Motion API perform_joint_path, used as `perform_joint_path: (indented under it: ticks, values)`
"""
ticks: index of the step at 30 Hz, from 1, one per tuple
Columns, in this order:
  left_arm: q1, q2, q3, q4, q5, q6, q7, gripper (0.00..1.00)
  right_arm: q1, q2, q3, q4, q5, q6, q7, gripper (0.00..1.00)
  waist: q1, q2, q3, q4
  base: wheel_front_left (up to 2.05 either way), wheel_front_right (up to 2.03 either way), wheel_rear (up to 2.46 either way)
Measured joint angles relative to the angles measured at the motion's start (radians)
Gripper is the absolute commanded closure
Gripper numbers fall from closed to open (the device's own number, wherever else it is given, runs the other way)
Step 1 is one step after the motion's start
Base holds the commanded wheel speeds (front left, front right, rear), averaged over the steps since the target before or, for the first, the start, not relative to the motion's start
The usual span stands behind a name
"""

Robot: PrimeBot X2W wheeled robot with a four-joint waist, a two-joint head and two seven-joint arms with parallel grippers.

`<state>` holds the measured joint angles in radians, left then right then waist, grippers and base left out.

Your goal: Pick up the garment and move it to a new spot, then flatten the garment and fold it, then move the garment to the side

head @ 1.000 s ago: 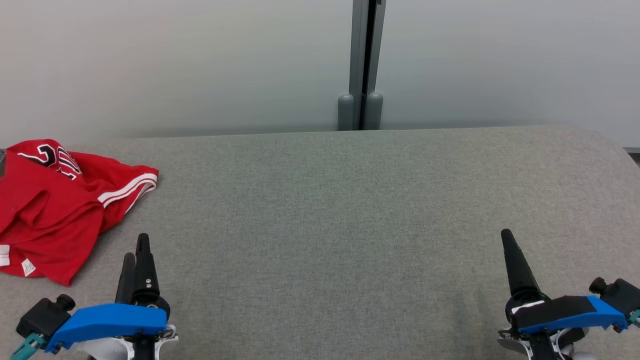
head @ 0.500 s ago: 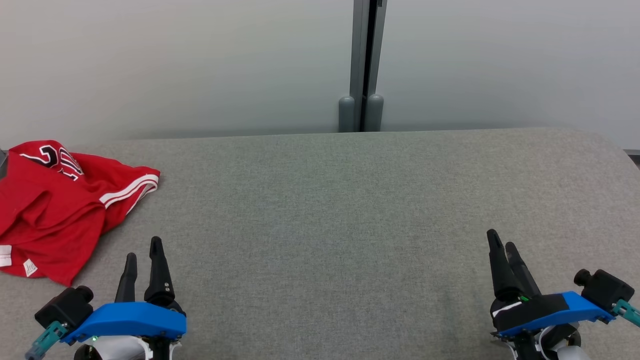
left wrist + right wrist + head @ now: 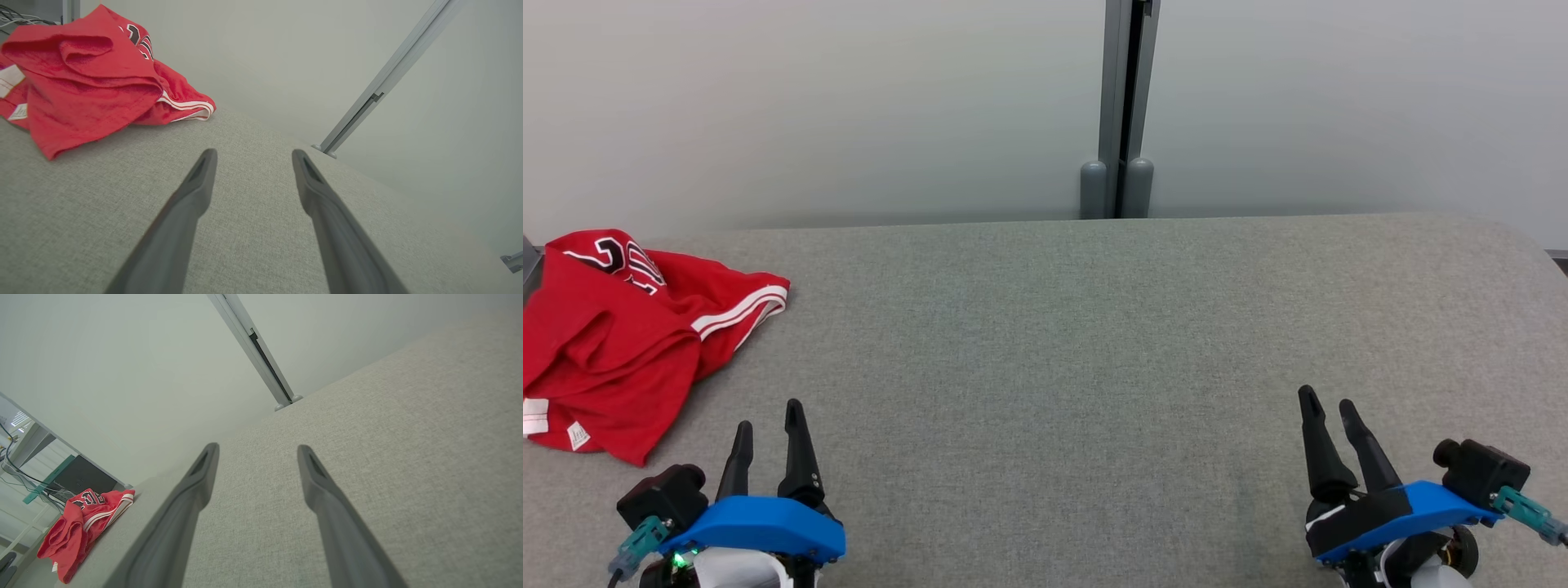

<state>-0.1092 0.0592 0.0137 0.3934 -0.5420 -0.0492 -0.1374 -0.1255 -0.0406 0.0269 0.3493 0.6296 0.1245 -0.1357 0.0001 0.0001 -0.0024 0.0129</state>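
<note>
Clearly the first step, the pick-up, is not yet begun: the garment [image 3: 629, 343], a red jersey, lies crumpled at the left end of the grey table [image 3: 1054, 367], untouched. Nearest it, the left gripper [image 3: 768, 415] hovers close to its near corner, fingers spread wide and empty. The right gripper [image 3: 1328, 398] hangs well apart at the other side, equally wide and empty. Next, I judge, the left arm must reach left onto a raised fold and close there.

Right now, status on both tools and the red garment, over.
Left tool open, empty. Right tool open, empty. Red garment crumpled at left end of table, untouched. Nothing between it and left tool.
</note>
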Motion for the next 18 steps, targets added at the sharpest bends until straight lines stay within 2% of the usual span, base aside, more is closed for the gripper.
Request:
perform_joint_path:
  ticks: [18]
  values:
    - [-0.019,0.009,-0.026,0.029,0.167,0.022,-0.044,0.00,-0.019,-0.002,0.019,0.039,-0.179,0.002,-0.046,0.00,-0.0001,0.0000,0.000,0.002,0.00,0.00,0.00]
